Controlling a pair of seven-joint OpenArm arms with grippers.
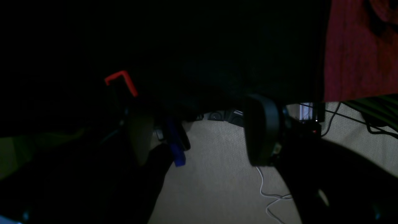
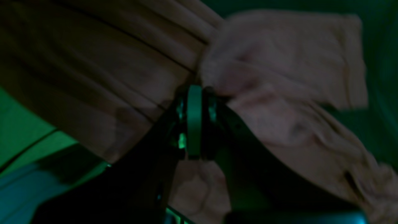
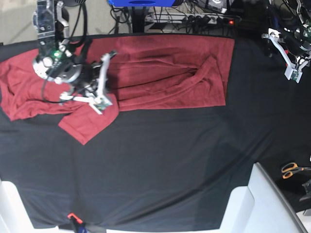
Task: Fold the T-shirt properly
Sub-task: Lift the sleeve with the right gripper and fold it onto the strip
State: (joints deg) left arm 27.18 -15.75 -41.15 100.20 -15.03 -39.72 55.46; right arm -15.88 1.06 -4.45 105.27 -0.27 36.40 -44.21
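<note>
The maroon T-shirt (image 3: 165, 73) lies spread along the far side of the black-covered table (image 3: 160, 170), with a sleeve trailing left and a flap folded toward the front (image 3: 87, 124). My right gripper (image 3: 100, 105) holds part of that flap above the table; in the right wrist view its jaws (image 2: 194, 93) are pressed together with shirt fabric (image 2: 279, 62) bunched at the tips. My left gripper (image 3: 295, 70) hovers open and empty beyond the shirt's right edge. In the left wrist view its fingers (image 1: 261, 130) stand wide apart and a strip of shirt (image 1: 354, 49) shows top right.
Orange-handled scissors (image 3: 291, 170) lie at the right edge. A white box (image 3: 265, 204) stands at the front right corner. An orange clamp (image 3: 73, 216) grips the front table edge and another shows at the far edge in the left wrist view (image 1: 121, 81). Cables and power strips (image 3: 194, 19) lie behind the table.
</note>
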